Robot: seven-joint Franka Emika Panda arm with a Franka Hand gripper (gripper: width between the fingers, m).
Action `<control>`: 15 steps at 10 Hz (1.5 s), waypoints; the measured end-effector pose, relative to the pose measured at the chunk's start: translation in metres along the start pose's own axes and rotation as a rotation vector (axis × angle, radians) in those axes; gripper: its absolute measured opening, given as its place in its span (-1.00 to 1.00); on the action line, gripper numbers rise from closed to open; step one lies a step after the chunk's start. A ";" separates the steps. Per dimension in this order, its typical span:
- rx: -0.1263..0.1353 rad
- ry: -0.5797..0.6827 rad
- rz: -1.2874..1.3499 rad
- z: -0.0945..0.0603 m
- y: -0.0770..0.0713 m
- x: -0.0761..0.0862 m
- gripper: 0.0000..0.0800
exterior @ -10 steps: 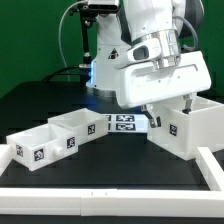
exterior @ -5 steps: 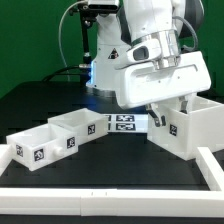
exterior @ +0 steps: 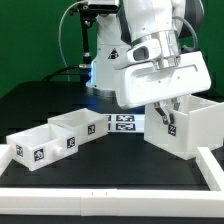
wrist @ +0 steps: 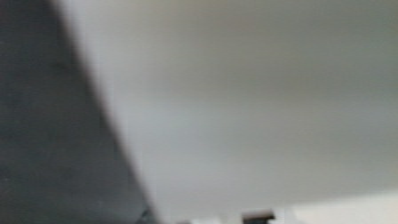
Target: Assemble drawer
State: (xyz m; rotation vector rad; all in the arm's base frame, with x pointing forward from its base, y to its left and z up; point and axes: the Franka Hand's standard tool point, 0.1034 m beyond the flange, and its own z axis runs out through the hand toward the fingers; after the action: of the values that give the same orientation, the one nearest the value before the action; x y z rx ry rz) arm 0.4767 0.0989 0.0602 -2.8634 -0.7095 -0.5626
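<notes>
Now the casing (exterior: 192,130) is seen held in place by the gripper (exterior: 166,113), jaws closed on its wall, prob. for repositioning.

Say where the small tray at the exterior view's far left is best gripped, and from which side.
Probably the tray by a thin side wall, from straight above, jaws straddling the rim: it sits upright with its open top up and nothing over it.
</notes>
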 end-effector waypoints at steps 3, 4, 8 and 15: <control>-0.002 -0.004 0.005 -0.001 0.002 0.000 -0.87; -0.021 -0.038 0.051 -0.015 0.013 -0.002 -0.87; -0.094 -0.097 0.208 -0.067 0.034 -0.010 -0.89; 0.040 -0.725 0.382 -0.080 0.038 -0.015 -0.89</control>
State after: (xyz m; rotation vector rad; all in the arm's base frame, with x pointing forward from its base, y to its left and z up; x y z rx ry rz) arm 0.4569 0.0421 0.1264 -3.0168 -0.2078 0.5572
